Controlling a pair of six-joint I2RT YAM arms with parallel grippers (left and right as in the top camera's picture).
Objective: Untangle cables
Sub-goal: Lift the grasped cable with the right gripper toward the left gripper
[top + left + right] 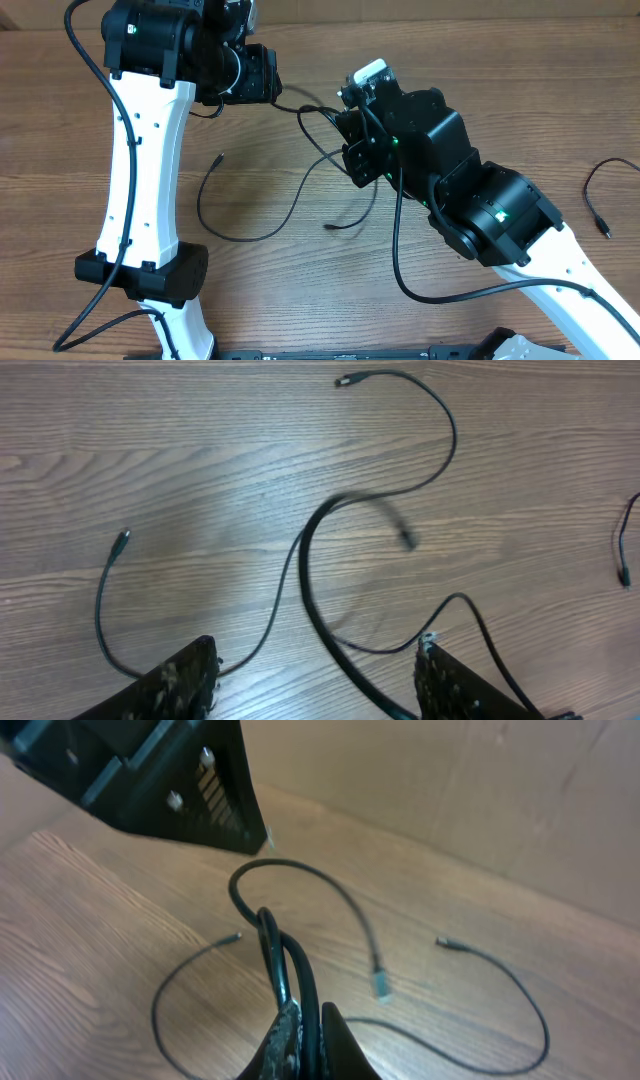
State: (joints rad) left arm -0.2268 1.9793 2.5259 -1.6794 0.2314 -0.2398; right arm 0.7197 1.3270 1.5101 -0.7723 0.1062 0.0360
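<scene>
Pinches a cable loop (290,960) in the right gripper (305,1030), left gripper (318,660) spread nearby; needs a slow separating pull next.

Thin black cables (455,435) lie on a brown wood-grain table (150,440).

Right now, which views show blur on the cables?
Left wrist view: one stretch of thick black cable is smeared, the rest sharp. Right wrist view: a small dark plug looks soft. Overhead view: a stretch of cable between the grippers is blurred.
</scene>
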